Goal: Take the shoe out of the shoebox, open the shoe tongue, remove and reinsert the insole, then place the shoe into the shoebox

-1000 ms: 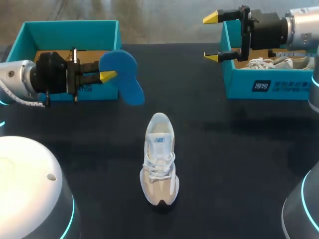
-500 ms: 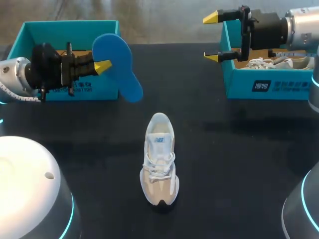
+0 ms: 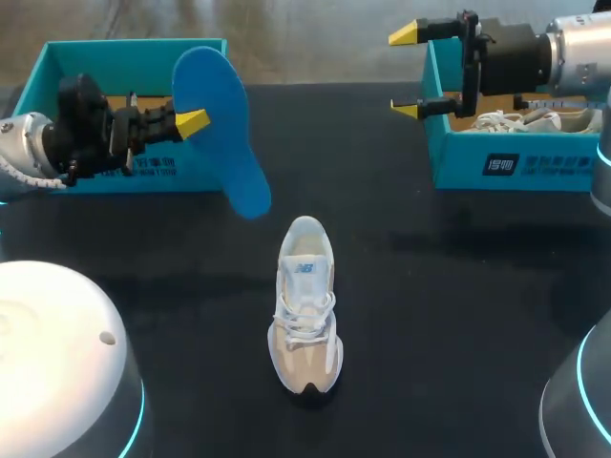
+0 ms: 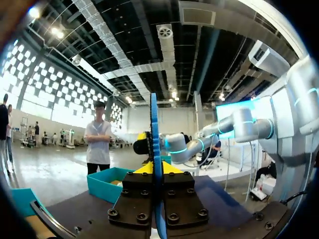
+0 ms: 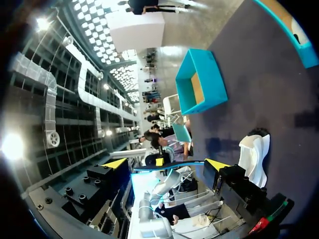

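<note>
Lifted higher, the left tool (image 3: 191,122) clamps the insole (image 3: 221,134), edge-on in its wrist view; right tool (image 3: 406,72) gapes apart.

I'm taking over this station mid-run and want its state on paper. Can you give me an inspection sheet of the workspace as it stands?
Surface: black table.
Job's things: shoe stands mid-table, toe toward the near edge; blue insole is out of it, held in the air in front of the left shoebox; right shoebox holds a second shoe.
Clutter: nothing seen.
Grippers: left gripper shut on the blue insole; right gripper open and empty, beside the right shoebox.
Cables: pale ribbed cable along the left arm's wrist, off the table.
Surroundings: nothing seen reaching over the table.
</note>
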Robot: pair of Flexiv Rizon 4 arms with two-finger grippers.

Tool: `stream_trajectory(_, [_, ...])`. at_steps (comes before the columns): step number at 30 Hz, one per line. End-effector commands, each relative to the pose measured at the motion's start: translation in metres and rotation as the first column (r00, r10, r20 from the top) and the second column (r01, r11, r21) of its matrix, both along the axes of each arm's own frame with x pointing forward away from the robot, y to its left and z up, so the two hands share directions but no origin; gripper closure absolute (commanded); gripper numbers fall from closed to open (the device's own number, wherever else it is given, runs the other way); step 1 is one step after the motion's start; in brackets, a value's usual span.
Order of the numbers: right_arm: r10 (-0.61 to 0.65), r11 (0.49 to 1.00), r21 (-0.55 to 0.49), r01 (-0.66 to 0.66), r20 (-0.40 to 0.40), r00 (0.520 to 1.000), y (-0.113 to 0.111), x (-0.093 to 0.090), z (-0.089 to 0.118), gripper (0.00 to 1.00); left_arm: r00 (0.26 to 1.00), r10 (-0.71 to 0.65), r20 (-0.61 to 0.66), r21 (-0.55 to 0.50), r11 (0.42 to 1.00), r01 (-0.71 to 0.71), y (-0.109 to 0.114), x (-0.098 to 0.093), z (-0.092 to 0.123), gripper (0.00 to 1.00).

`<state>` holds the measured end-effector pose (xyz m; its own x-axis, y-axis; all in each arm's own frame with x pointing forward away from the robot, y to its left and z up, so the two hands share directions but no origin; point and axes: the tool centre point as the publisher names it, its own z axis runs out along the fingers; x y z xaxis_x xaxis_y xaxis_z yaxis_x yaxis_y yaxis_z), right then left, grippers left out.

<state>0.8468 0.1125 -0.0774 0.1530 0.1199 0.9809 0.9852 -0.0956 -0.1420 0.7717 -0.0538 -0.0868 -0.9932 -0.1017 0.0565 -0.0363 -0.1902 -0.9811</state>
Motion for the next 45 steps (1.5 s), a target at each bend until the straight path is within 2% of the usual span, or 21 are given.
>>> stream_trajectory(1, [-0.002,1.0,-0.005,0.002,-0.001,1.0,0.001,-0.001,0.001,0.0,0.92,-0.021,-0.391,0.039,0.998,0.04,0.006,-0.017,0.011,1.0])
stream_trajectory(3, [-0.002,1.0,-0.005,0.002,-0.001,1.0,0.001,-0.001,0.001,0.0,0.889,-0.029,-0.456,0.042,0.998,0.054,0.006,-0.018,0.012,1.0])
stream_trajectory(9, [-0.002,1.0,-0.005,0.002,-0.001,1.0,0.001,-0.001,0.001,0.0,0.835,-0.066,-0.546,0.035,0.994,0.101,0.009,-0.022,0.009,1.0])
stream_trajectory(19, [-0.002,1.0,-0.005,0.002,-0.001,1.0,0.001,-0.001,0.001,0.0,0.639,-0.132,-0.758,-0.03,0.985,0.169,0.002,-0.02,-0.007,1.0])
stream_trajectory(24, [-0.002,1.0,-0.005,0.002,-0.001,1.0,0.001,-0.001,0.001,0.0,0.584,-0.122,-0.803,-0.005,0.98,0.198,-0.001,-0.015,-0.01,1.0])
stream_trajectory(27, [-0.002,1.0,-0.005,0.002,-0.001,1.0,0.001,-0.001,0.001,0.0,0.508,-0.122,-0.853,-0.022,0.98,0.198,-0.002,-0.007,-0.009,1.0])
stream_trajectory(32, [-0.002,1.0,-0.005,0.002,-0.001,1.0,0.001,-0.001,0.001,0.0,0.462,-0.117,-0.879,-0.023,0.979,0.205,-0.006,0.006,-0.012,1.0])
stream_trajectory(34, [-0.002,1.0,-0.005,0.002,-0.001,1.0,0.001,-0.001,0.001,0.0,0.415,-0.124,-0.901,-0.043,0.979,0.198,-0.009,0.012,-0.011,1.0])
stream_trajectory(36, [-0.002,1.0,-0.005,0.002,-0.001,1.0,0.001,-0.001,0.001,0.0,0.418,-0.122,-0.9,-0.04,0.979,0.199,-0.009,0.014,-0.011,1.0])
stream_trajectory(45, [-0.002,1.0,-0.005,0.002,-0.001,1.0,0.001,-0.001,0.001,0.0,0.276,-0.148,-0.95,-0.105,0.981,0.166,-0.016,0.035,-0.014,1.0])
